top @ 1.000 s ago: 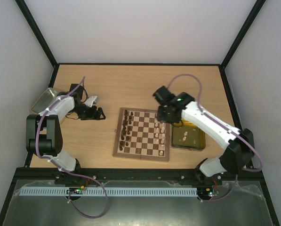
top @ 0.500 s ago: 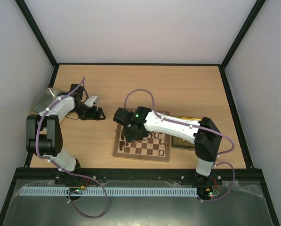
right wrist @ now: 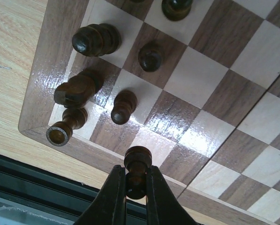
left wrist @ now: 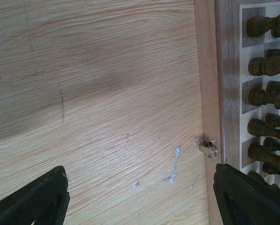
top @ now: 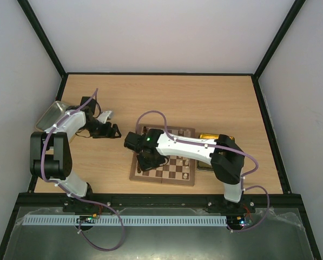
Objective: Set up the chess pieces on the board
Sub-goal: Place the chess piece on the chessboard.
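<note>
The board (top: 162,180) lies mid-table, and my right arm reaches across it to its near left corner. There my right gripper (top: 145,161) is shut on a dark brown pawn (right wrist: 138,169), held by its neck just above the board's (right wrist: 215,93) edge squares. Several dark chess pieces (right wrist: 123,107) stand or lean in that corner, among them a rook (right wrist: 64,130). My left gripper (top: 113,130) rests left of the board, open, with only bare table between its fingers (left wrist: 39,199). In the left wrist view, dark pieces (left wrist: 264,65) line the board's (left wrist: 224,93) edge.
A grey metal tray (top: 47,115) sits at the far left by the wall. A yellowish tray (top: 216,137) lies right of the board, mostly hidden by my right arm. A small metal latch (left wrist: 208,147) is on the board's side. Black frame posts border the table.
My right arm has swung from the board's right side by the yellowish tray across to its near left corner. The left arm has not moved.
</note>
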`<state>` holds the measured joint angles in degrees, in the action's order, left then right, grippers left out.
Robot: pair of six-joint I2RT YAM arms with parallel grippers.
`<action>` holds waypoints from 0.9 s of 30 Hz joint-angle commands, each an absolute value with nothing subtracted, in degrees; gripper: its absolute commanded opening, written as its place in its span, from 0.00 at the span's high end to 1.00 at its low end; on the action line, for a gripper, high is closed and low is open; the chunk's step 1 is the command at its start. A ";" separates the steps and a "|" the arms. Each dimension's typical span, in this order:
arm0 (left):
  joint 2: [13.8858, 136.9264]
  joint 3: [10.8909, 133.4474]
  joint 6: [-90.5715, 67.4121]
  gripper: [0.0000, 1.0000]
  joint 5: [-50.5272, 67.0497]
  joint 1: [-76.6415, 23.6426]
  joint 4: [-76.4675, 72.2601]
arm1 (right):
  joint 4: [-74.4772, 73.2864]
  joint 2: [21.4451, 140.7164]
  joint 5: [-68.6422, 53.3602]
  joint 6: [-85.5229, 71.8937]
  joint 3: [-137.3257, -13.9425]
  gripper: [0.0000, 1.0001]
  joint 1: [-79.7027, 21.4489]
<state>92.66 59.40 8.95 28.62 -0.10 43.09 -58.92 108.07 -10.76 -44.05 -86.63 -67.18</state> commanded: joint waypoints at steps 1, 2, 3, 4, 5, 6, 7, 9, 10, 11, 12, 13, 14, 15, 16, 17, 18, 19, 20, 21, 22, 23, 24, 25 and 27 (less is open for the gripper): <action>91.40 58.74 8.93 0.15 28.43 -0.18 43.64 | -57.69 109.07 -11.43 -43.25 -87.01 0.98 -67.68; 91.40 58.78 8.87 0.15 28.39 -0.18 43.60 | -57.47 109.26 -11.71 -43.17 -87.01 0.98 -67.75; 91.40 58.75 8.83 0.15 28.37 -0.18 43.58 | -57.27 109.32 -11.81 -43.06 -87.12 0.98 -67.76; 91.36 58.78 8.79 0.15 28.39 -0.18 43.59 | -57.14 109.45 -11.86 -43.07 -87.18 0.98 -67.81; 91.40 58.80 8.83 0.15 28.39 -0.18 43.59 | -57.13 109.64 -11.95 -42.99 -87.19 0.98 -67.85; 91.48 58.79 8.79 0.15 28.39 -0.18 43.59 | -57.05 109.87 -12.02 -42.84 -87.21 0.98 -67.85; 91.42 58.80 8.81 0.15 28.34 -0.19 43.59 | -57.03 110.04 -11.97 -42.81 -87.07 0.98 -67.90; 91.45 58.80 8.83 0.15 28.30 -0.18 43.64 | -56.69 110.36 -12.37 -42.83 -86.72 0.98 -67.94; 91.35 58.81 8.81 0.15 28.30 -0.18 43.60 | -56.37 110.55 -12.61 -42.81 -86.54 0.97 -68.01; 91.33 58.79 8.79 0.15 28.30 -0.18 43.61 | -56.16 110.62 -12.64 -42.89 -86.42 0.97 -68.02; 91.36 58.75 8.80 0.15 28.26 -0.18 43.62 | -55.97 110.83 -12.84 -42.87 -86.26 0.97 -68.08; 91.32 58.79 8.79 0.15 28.17 -0.18 43.60 | -55.83 111.01 -12.99 -42.82 -86.20 0.96 -68.11; 91.34 58.75 8.84 0.15 28.21 -0.18 43.64 | -55.77 111.13 -13.01 -42.78 -86.30 0.96 -68.11; 91.24 58.74 8.82 0.15 28.20 -0.20 43.60 | -55.68 111.31 -13.01 -42.72 -86.24 0.96 -68.12; 91.28 58.84 8.84 0.15 28.19 -0.18 43.59 | -55.53 111.36 -13.19 -42.73 -86.21 0.96 -68.17; 91.30 58.80 8.82 0.15 28.17 -0.18 43.60 | -55.40 111.47 -13.33 -42.75 -86.15 0.96 -68.20; 91.31 58.78 8.77 0.15 28.13 -0.18 43.59 | -55.37 111.59 -13.36 -42.76 -86.09 0.96 -68.20; 91.32 58.77 8.72 0.15 28.15 -0.18 43.59 | -55.29 111.66 -13.47 -42.65 -86.04 0.96 -68.20; 91.32 58.80 8.74 0.15 28.15 -0.18 43.59 | -55.25 111.83 -13.65 -42.56 -85.99 0.96 -68.21; 91.32 58.75 8.73 0.15 28.19 -0.18 43.59 | -55.21 112.00 -13.55 -42.55 -85.99 0.96 -68.20; 91.32 58.77 8.79 0.15 28.17 -0.18 43.59 | -55.13 112.01 -13.56 -42.54 -86.03 0.96 -68.20; 91.36 58.76 8.80 0.15 28.21 -0.18 43.59 | -55.03 112.08 -13.54 -42.58 -86.01 0.96 -68.20; 91.44 58.74 8.78 0.15 28.18 -0.20 43.59 | -55.02 112.18 -13.46 -42.62 -86.10 0.96 -68.20; 91.41 58.82 8.78 0.15 28.21 -0.18 43.59 | -55.02 112.27 -13.56 -42.58 -86.02 0.96 -68.20; 91.41 58.84 8.79 0.15 28.29 -0.15 43.59 | -55.02 112.55 -13.56 -42.48 -86.12 0.96 -68.20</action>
